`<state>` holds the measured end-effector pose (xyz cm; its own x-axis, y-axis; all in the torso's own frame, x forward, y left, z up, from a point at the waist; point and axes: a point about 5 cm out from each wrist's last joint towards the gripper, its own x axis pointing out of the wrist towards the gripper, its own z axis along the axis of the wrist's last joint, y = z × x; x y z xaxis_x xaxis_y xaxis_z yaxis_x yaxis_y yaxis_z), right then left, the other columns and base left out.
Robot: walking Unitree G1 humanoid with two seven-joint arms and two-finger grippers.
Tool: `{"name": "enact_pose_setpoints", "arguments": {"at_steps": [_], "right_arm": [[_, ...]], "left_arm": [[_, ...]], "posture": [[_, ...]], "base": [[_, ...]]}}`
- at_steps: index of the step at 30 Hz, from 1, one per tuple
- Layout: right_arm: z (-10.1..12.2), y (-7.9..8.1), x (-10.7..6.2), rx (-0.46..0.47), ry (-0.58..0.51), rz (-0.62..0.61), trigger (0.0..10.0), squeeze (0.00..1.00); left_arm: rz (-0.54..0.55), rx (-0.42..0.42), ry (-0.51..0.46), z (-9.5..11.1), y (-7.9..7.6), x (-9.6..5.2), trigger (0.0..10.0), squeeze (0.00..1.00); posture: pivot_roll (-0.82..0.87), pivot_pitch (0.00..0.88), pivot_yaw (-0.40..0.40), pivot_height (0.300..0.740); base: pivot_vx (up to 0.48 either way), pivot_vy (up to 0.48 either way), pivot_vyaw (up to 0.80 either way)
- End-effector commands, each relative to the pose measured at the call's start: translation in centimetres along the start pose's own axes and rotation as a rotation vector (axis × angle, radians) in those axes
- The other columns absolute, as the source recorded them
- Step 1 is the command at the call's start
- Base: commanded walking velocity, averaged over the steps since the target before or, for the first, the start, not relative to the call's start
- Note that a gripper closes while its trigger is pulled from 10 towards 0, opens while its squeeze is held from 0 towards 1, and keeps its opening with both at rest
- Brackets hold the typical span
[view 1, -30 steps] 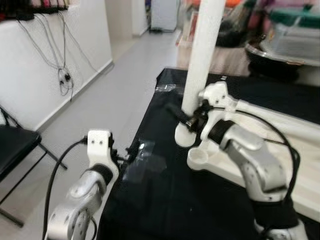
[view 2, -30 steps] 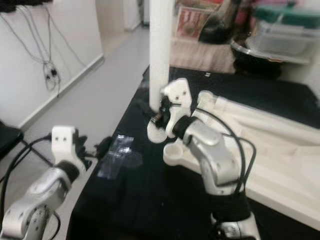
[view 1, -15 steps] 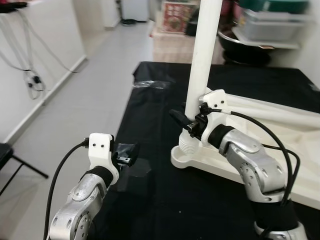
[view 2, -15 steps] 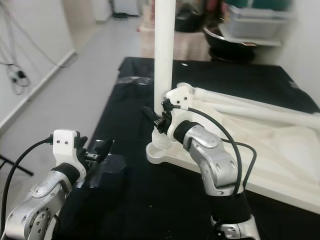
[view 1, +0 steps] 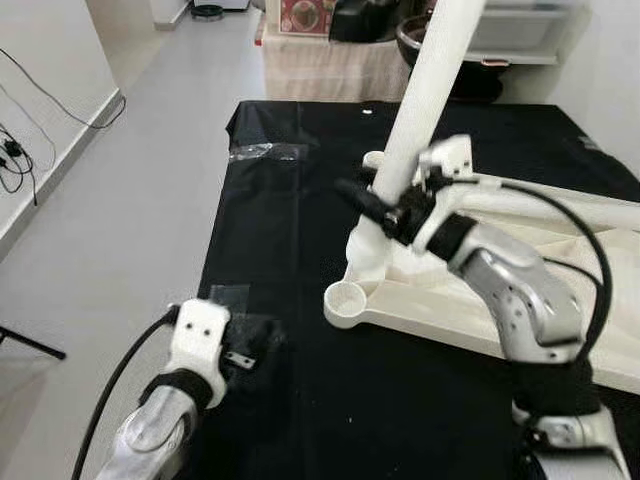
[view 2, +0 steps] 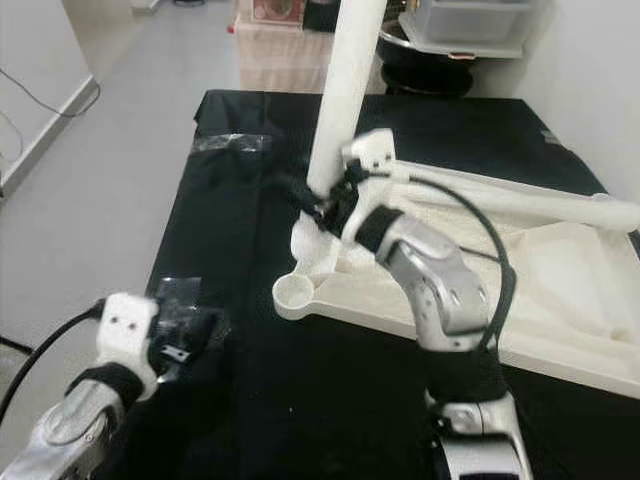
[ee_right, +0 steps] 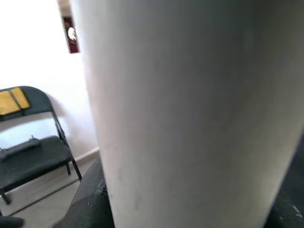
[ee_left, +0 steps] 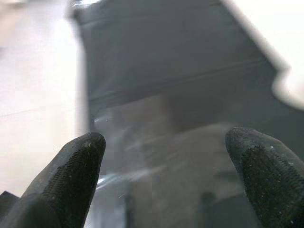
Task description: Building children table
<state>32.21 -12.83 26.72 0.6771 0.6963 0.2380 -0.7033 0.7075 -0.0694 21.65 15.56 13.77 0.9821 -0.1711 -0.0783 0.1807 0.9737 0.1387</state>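
The right end effector [view 1: 385,212] is closed around the lower part of a white table leg [view 1: 420,110]; in the right wrist view the leg [ee_right: 190,109] sits between the two black fingers, one fingertip [ee_right: 88,199] visible at its side. The leg tilts, its top leaning to the right and away, and its lower end is close to the near-left corner of the white tabletop [view 1: 470,300]. The tabletop lies flat on a desk covered with black cloth [view 1: 270,210]. A round empty socket [view 1: 343,299] projects from the tabletop's corner, just nearer than the held leg. A second white leg [view 2: 520,197] lies across the far side of the tabletop.

The left end effector [ee_left: 171,156] hangs over the near-left edge of the desk, fingers spread wide apart and holding nothing; one fingertip [ee_left: 78,156] is above the cloth edge. A strip of clear tape lies on the cloth at the far left. Grey floor [view 1: 100,210] runs along the left of the desk.
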Motion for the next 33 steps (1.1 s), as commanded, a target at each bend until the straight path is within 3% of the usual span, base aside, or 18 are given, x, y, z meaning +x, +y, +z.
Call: {"name": "enact_pose_setpoints", "arguments": {"at_steps": [1, 3, 7, 9, 12, 17, 18, 19, 20, 23, 27, 33], "right_arm": [[0.2, -0.1, -0.2, -0.021, -0.041, 0.003, 10.0, 0.00], [0.2, 0.0, -0.2, -0.038, -0.057, 0.010, 10.0, 0.00], [-0.1, 0.0, -0.5, -0.001, -0.023, 0.207, 10.0, 0.00], [0.0, -0.1, -0.5, 0.017, -0.034, 0.242, 10.0, 0.00], [0.4, 0.2, -1.1, 0.036, -0.078, 0.389, 10.0, 0.00], [0.6, 0.3, -1.1, 0.050, -0.103, 0.437, 10.0, 0.00], [0.9, 0.5, -1.3, 0.070, -0.130, 0.510, 10.0, 0.00], [0.9, 0.6, -1.4, 0.076, -0.136, 0.546, 10.0, 0.00], [0.9, 0.6, -1.4, 0.076, -0.136, 0.546, 10.0, 0.00], [0.5, 1.4, -1.7, 0.081, -0.105, 0.652, 10.0, 0.00], [-0.2, 1.7, -1.5, 0.049, -0.055, 0.700, 10.0, 0.00], [-0.8, 1.6, -0.8, 0.006, -0.008, 0.754, 10.0, 0.00]], "left_arm": [[0.059, 0.030, 0.015, -0.2, 0.5, -0.7, 10.0, 0.00], [0.090, 0.032, 0.032, -0.5, 0.8, -1.3, 10.0, 0.00], [0.074, 0.002, 0.071, -1.1, -0.5, -5.5, 10.0, 0.00], [0.062, 0.004, 0.069, -1.0, -0.7, -5.8, 10.0, 0.00], [-0.055, 0.009, 0.013, -0.2, -1.8, -6.1, 10.0, 0.00], [-0.134, 0.005, -0.015, 0.3, -2.7, -6.2, 10.0, 0.00], [-0.297, 0.004, -0.057, 1.1, -4.0, -6.1, 10.0, 0.00], [-0.362, 0.003, -0.073, 1.4, -4.4, -6.1, 10.0, 0.00], [-0.362, 0.003, -0.073, 1.4, -4.4, -6.1, 10.0, 0.00], [-0.500, -0.020, -0.104, 2.2, -5.6, -6.2, 10.0, 0.00], [-0.563, -0.042, -0.102, 2.4, -6.1, -6.6, 10.0, 0.00], [-0.562, -0.045, -0.095, 2.3, -6.1, -7.1, 10.0, 0.00]], "posture": [[0.05, 0.205, -0.060, 0.740], [0.05, 0.209, -0.060, 0.740], [0.08, 0.245, -0.051, 0.740], [0.08, 0.245, -0.051, 0.740], [0.08, 0.252, -0.046, 0.740], [0.08, 0.253, -0.043, 0.740], [0.08, 0.259, -0.039, 0.740], [0.08, 0.259, -0.039, 0.740], [0.08, 0.259, -0.039, 0.740], [0.08, 0.271, -0.031, 0.740], [0.07, 0.285, -0.027, 0.740], [0.07, 0.301, -0.028, 0.740]], "base": [[0.000, 0.000, 0.00], [0.000, 0.000, 0.00], [0.000, 0.000, 0.00], [0.000, 0.000, 0.00], [0.000, 0.000, 0.00], [0.000, 0.000, 0.00], [0.000, 0.000, 0.00], [0.000, 0.000, 0.00], [0.000, 0.000, 0.00], [0.000, 0.000, 0.00], [0.000, 0.000, 0.00], [0.000, 0.000, 0.00]]}}
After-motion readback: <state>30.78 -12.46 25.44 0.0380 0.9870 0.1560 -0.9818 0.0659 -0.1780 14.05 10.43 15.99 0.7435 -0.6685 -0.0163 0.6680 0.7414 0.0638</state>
